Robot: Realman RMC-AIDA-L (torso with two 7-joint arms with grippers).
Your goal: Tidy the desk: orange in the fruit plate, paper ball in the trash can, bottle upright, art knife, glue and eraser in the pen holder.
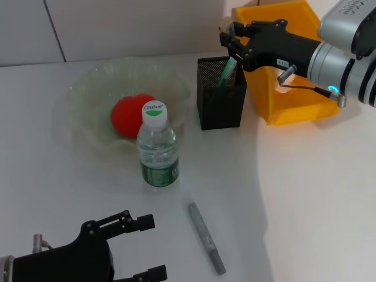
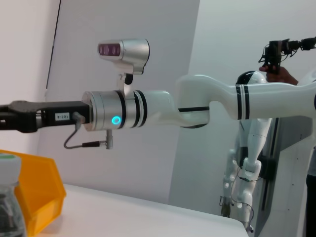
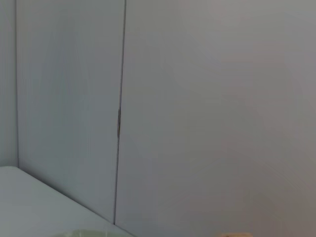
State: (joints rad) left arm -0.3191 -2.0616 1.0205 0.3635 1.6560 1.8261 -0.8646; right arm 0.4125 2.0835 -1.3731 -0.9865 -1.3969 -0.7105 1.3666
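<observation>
The orange lies in the pale-green fruit plate. In front of the plate the bottle stands upright; its cap also shows. My right gripper hovers just above the black mesh pen holder, shut on a small tan block, the eraser. A green stick leans inside the holder, and a slim grey stick lies on the table. I cannot tell which stick is the art knife and which the glue. The yellow trash can stands behind my right arm. The paper ball shows partly in the trash can. My left gripper rests open at the near left.
My right arm stretches across the trash can toward the holder. A white wall runs close behind the table's back edge. A second white robot stands off the table, far beyond my right arm.
</observation>
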